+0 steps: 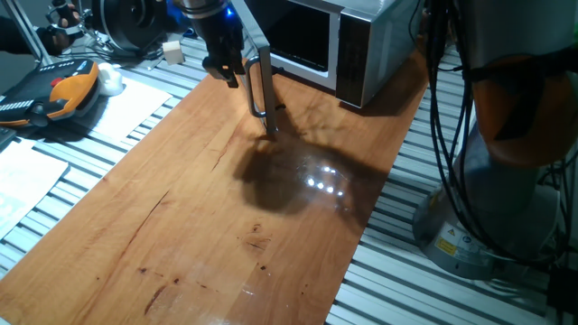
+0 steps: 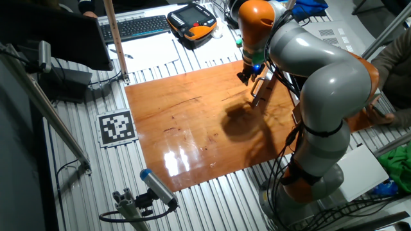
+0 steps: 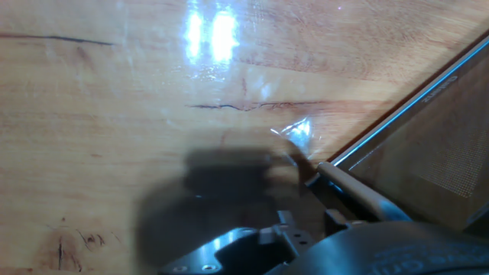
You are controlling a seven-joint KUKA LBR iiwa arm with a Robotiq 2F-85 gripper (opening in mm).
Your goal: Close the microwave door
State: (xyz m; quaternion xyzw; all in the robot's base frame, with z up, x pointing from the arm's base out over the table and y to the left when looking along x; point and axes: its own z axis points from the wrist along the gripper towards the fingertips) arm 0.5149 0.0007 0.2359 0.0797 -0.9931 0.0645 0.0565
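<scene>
Gripper (image 1: 233, 70) beside microwave door (image 1: 256, 63)

One microwave (image 1: 361, 45) with one door (image 1: 256, 63) at twelve o'clock, one gripper (image 1: 226, 68), one keyboard (image 2: 138, 27), one teach pendant (image 2: 191, 16).

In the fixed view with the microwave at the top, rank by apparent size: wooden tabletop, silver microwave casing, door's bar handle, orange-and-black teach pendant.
1. Brown wooden tabletop
2. Silver metal microwave casing
3. Orange-and-black teach pendant
4. Slim silver-grey vertical bar handle on the microwave door

The casing and the pendant are both partly cropped.
</scene>
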